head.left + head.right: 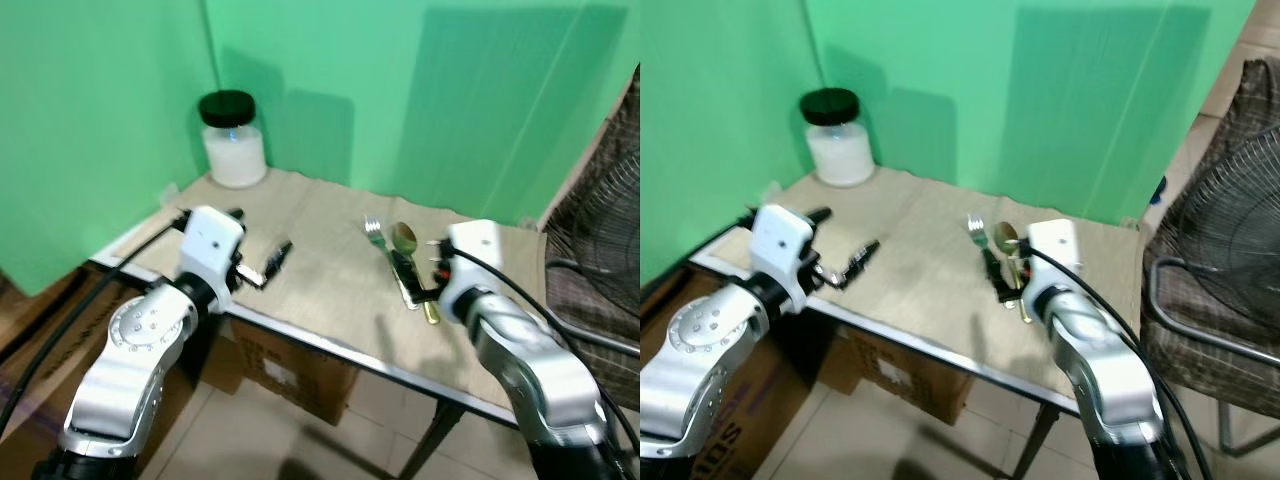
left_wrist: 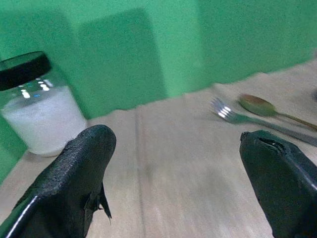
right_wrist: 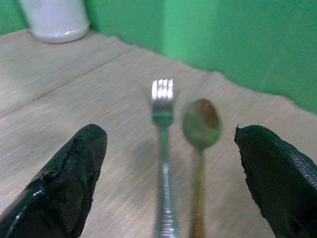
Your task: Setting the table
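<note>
Fork (image 3: 163, 148) and spoon (image 3: 200, 134) lie side by side on the table (image 1: 320, 300), dead ahead of my right gripper (image 3: 171, 173), fingers spread wide and empty. They look thin, stiff and probably slippery, so I'd pinch a handle at mid-length. My left gripper (image 2: 183, 183) hovers open over bare cloth. At the back corner stands a black-lidded jar (image 1: 232, 140), mostly full of something white.

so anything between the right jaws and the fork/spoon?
Nothing visible. The right gripper is open over the handles of the fork and spoon, which lie side by side on the table. The jar stands at the far corner.
</note>
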Motion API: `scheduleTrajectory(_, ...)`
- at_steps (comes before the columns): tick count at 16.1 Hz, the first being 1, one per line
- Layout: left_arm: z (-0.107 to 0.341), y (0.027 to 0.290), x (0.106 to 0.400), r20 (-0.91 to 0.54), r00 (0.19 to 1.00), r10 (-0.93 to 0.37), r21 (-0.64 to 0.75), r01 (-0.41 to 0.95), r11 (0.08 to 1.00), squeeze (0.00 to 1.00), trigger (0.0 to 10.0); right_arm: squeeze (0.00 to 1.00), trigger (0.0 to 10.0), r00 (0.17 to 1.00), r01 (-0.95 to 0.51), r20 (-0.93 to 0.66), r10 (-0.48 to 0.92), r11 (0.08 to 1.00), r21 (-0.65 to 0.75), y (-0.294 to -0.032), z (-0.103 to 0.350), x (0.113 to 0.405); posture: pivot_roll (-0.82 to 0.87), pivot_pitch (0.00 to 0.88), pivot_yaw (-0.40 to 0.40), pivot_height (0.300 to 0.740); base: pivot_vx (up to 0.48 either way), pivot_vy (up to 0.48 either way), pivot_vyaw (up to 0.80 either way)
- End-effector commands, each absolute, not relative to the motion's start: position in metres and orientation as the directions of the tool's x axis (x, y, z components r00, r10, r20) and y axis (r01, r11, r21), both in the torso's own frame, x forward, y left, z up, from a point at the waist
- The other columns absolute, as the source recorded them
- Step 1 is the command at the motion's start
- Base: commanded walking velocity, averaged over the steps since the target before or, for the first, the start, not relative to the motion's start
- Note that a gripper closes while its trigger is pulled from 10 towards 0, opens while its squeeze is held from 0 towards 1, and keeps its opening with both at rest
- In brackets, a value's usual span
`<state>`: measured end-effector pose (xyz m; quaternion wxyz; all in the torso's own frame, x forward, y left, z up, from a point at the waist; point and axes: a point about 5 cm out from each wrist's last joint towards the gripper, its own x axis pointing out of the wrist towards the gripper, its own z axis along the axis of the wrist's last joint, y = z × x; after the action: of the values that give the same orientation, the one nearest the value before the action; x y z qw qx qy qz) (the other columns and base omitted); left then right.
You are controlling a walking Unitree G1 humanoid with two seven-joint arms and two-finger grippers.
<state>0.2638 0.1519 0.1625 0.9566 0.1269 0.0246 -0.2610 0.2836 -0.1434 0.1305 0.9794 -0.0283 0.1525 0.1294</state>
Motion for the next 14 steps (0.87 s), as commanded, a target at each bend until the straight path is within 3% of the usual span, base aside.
scheduleTrajectory(1, 0.154, 0.150, 0.262, -0.171, 0.836, -0.521, 0.220, 0.548, 0.807, 0.00, 10.0, 0.00, 10.0, 0.911, -0.260, -0.333, 0.242, 0.966, -0.007, -0.146, 0.127, 0.290, 0.03, 0.000, 0.014, 0.740, 0.000, 0.000, 0.00)
scheduleTrajectory(5, 0.140, 0.145, 0.256, -0.278, 0.723, -0.632, 0.183, 0.686, 0.704, 0.00, 10.0, 0.00, 10.0, 0.860, -0.325, -0.412, 0.300, 0.946, 0.011, -0.152, 0.115, 0.317, 0.03, 0.000, -0.011, 0.740, 0.000, 0.000, 0.00)
scheduleTrajectory(8, 0.140, 0.142, 0.249, -0.303, 0.645, -0.702, 0.146, 0.759, 0.634, 0.00, 10.0, 0.00, 10.0, 0.864, -0.273, -0.450, 0.227, 0.961, -0.038, -0.160, 0.111, 0.340, 0.02, 0.000, -0.018, 0.740, 0.000, 0.000, 0.00)
scheduleTrajectory(9, 0.139, 0.142, 0.249, -0.304, 0.644, -0.702, 0.151, 0.760, 0.632, 0.00, 10.0, 0.00, 8.8, 0.867, -0.257, -0.454, 0.205, 0.965, -0.055, -0.162, 0.110, 0.344, 0.02, 0.000, -0.020, 0.740, 0.000, 0.000, 0.00)
scheduleTrajectory(10, 0.139, 0.141, 0.249, -0.305, 0.643, -0.703, 0.152, 0.761, 0.630, 0.00, 10.0, 0.00, 5.2, 0.864, -0.258, -0.458, 0.208, 0.965, -0.050, -0.161, 0.109, 0.346, 0.02, 0.000, -0.023, 0.740, 0.000, 0.000, 0.00)
scheduleTrajectory(11, 0.139, 0.141, 0.249, -0.308, 0.634, -0.709, 0.149, 0.768, 0.623, 0.00, 10.0, 0.00, 3.3, 0.855, -0.261, -0.478, 0.200, 0.963, -0.064, -0.160, 0.105, 0.350, 0.02, 0.000, -0.024, 0.740, 0.000, 0.000, 0.00)
scheduleTrajectory(13, 0.139, 0.141, 0.249, -0.309, 0.629, -0.713, 0.147, 0.772, 0.618, 0.00, 10.0, 0.00, 2.9, 0.855, -0.246, -0.485, 0.180, 0.966, -0.075, -0.160, 0.102, 0.355, 0.02, 0.000, -0.027, 0.740, 0.000, 0.000, 0.00)
scheduleTrajectory(14, 0.139, 0.141, 0.249, -0.309, 0.628, -0.714, 0.146, 0.773, 0.617, 0.00, 10.0, 0.00, 4.0, 0.853, -0.233, -0.496, 0.160, 0.968, -0.089, -0.161, 0.100, 0.357, 0.03, 0.000, -0.032, 0.740, 0.000, 0.000, 0.00)
